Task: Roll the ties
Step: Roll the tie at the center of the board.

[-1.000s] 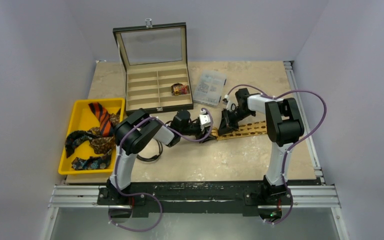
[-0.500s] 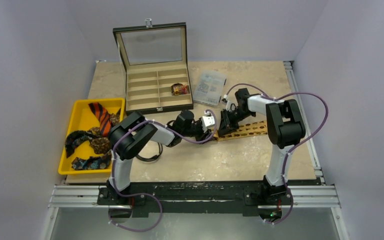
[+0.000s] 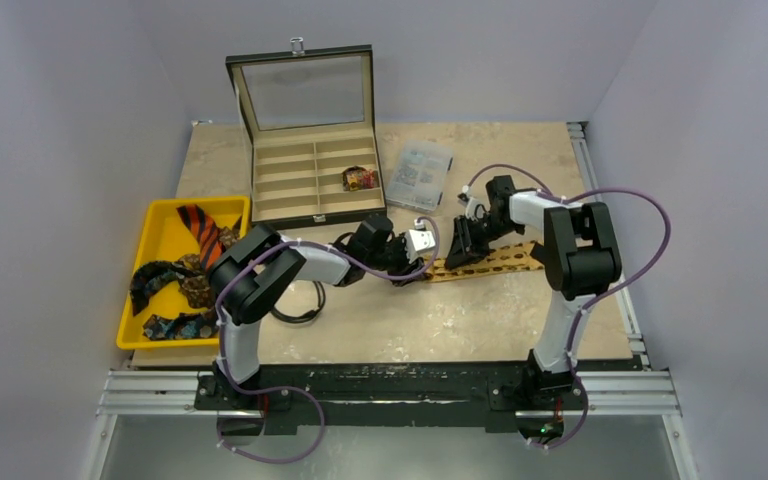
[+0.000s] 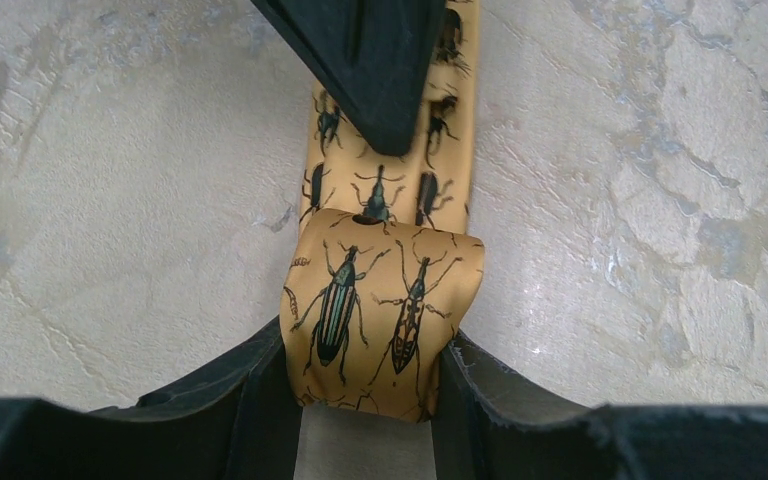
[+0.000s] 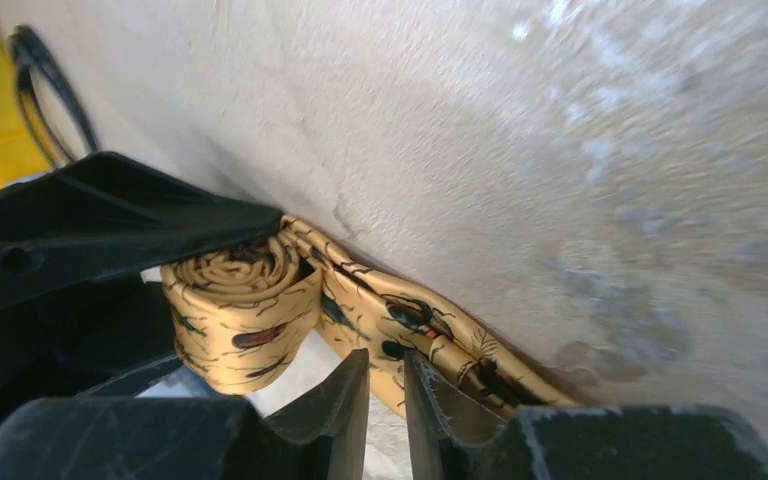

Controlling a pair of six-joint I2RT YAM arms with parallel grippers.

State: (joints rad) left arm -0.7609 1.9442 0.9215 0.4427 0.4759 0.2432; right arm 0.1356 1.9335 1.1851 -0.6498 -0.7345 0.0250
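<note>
Tan-gold beetle-print tie [image 4: 380, 310] lay mid-table on the beige tabletop [image 3: 410, 320], its rolled end clamped by the left gripper [image 4: 365, 360]. The right gripper [image 5: 386, 372], jaws slightly parted and gripping nothing, stood at the flat stretch just beside the roll.

The left arm [image 3: 260, 275] lies low, reaching right; its claw [image 4: 360, 360] clamps a rolled tie [image 4: 380, 300]. The right arm [image 3: 572, 250] bends left, its claw [image 5: 387, 385] tilted down, fingers narrowly parted.
</note>
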